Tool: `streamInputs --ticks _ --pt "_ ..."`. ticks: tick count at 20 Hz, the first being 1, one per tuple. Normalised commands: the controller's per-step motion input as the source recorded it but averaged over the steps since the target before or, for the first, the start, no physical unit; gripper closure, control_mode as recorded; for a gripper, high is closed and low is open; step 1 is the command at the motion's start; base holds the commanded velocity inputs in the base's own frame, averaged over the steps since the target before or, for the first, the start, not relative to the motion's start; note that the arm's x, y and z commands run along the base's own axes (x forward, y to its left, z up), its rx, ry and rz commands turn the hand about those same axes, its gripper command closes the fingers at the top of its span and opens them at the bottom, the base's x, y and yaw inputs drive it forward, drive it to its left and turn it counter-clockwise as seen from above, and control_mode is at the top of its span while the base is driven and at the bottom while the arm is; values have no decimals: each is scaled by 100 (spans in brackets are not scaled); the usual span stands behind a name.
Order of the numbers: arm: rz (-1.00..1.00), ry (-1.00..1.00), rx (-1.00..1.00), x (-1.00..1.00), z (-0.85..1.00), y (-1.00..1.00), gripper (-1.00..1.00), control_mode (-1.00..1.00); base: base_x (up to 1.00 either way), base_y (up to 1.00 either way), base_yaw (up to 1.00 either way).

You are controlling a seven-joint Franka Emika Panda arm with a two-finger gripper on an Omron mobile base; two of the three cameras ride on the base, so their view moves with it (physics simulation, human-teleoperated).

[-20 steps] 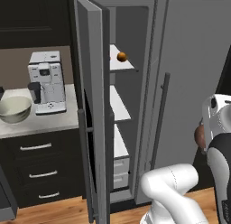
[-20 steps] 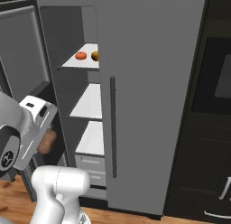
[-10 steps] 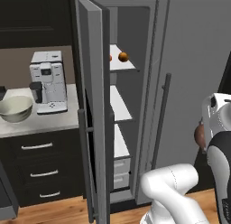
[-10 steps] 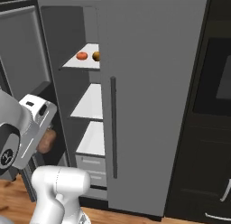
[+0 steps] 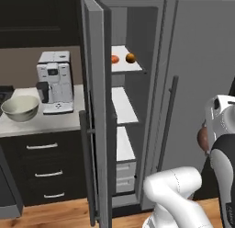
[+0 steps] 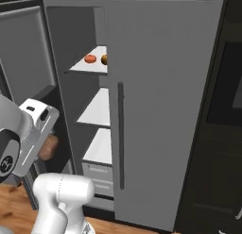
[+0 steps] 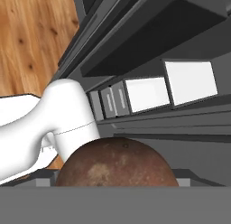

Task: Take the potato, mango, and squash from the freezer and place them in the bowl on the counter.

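Here the hand (image 7: 115, 184) is clamped on a brown, mottled potato (image 7: 115, 162), held low beside the arm, in front of the open freezer (image 5: 151, 107). The mango (image 5: 114, 59) sits on the top shelf next to the redder squash. The bowl (image 5: 19, 107) (pale cream) rests on the counter (image 5: 41, 123) beside the coffee machine (image 5: 56, 81).

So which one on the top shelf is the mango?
Look in the open freezer, at its top white shelf. Two small fruits sit there side by side; the mango is the duller orange ball, not the redder one nearer the door.
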Motion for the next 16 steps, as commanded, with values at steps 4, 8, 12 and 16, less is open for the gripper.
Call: streamInputs --ticks 4,8,12,16 --pt "0 0 0 0 0 0 100 100 0 21 95" --pt "0 0 0 0 0 0 100 100 0 24 93" --pt "0 0 0 0 0 0 100 100 0 -43 82" --pt "0 0 0 0 0 0 100 100 -27 -100 38"
